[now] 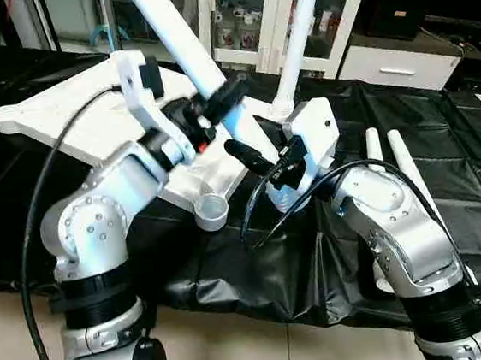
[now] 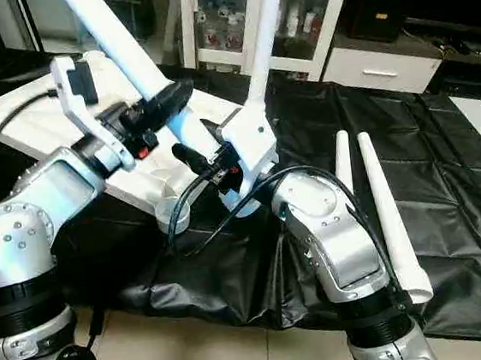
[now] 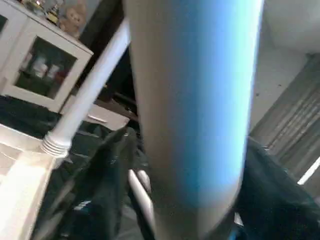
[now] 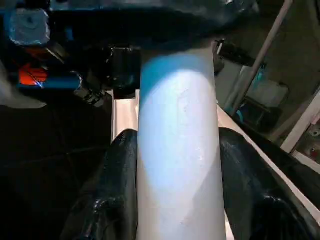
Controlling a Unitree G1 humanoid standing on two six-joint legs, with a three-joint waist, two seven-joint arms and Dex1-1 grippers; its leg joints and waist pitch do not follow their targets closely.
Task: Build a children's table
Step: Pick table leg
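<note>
The black-draped surface (image 1: pixel 470 156) carries the white square plastic tabletop (image 1: pixel 71 120), underside up. Both tools grip one slanted white tapered leg (image 2: pixel 114 38): left tool (image 1: pixel 223 100) above, right tool (image 4: pixel 172 150) clamping below.

Both head views look forward and down over the black-draped counter (image 1: pixel 444 150); each wrist view sits very close against the same tilted table leg (image 4: pixel 177 150).

The tilted leg (image 1: pixel 184 53) runs off the head views' top edge, and its lower end shows below the right claw. The upright leg (image 1: pixel 299 45) is cut off likewise. Cabinet (image 1: pixel 245 16) contents are too small to tell. The left wrist view is blurred.
</note>
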